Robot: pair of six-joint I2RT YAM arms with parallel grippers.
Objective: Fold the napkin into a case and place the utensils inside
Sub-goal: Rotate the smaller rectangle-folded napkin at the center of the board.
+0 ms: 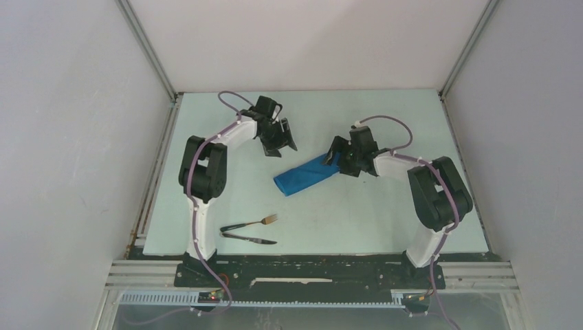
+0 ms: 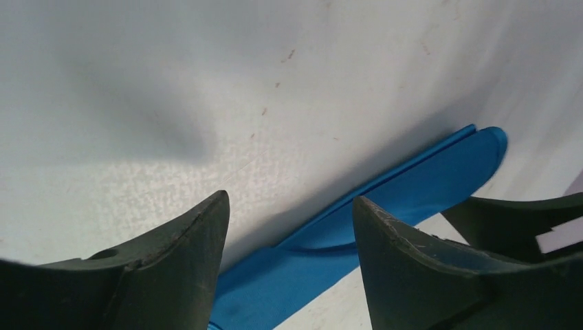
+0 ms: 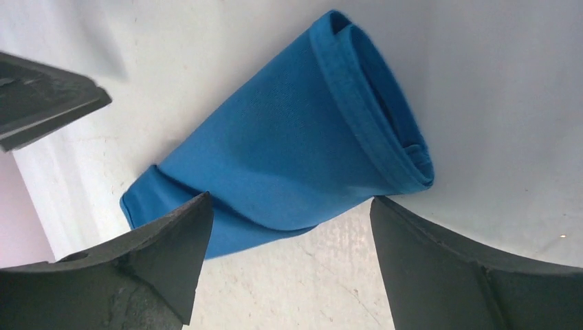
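Observation:
The blue napkin is folded into a narrow case [image 1: 306,176] lying slantwise in the middle of the table. It also shows in the right wrist view [image 3: 289,144], with its open end to the upper right, and in the left wrist view [image 2: 385,206]. My right gripper [image 1: 335,157] is open and empty just above the case's far right end. My left gripper [image 1: 282,142] is open and empty, to the upper left of the case, apart from it. The fork [image 1: 251,223] and the dark knife [image 1: 251,238] lie side by side near the table's front left.
The table [image 1: 378,213] is pale and walled by white panels on three sides. A black rail runs along the near edge under the arm bases.

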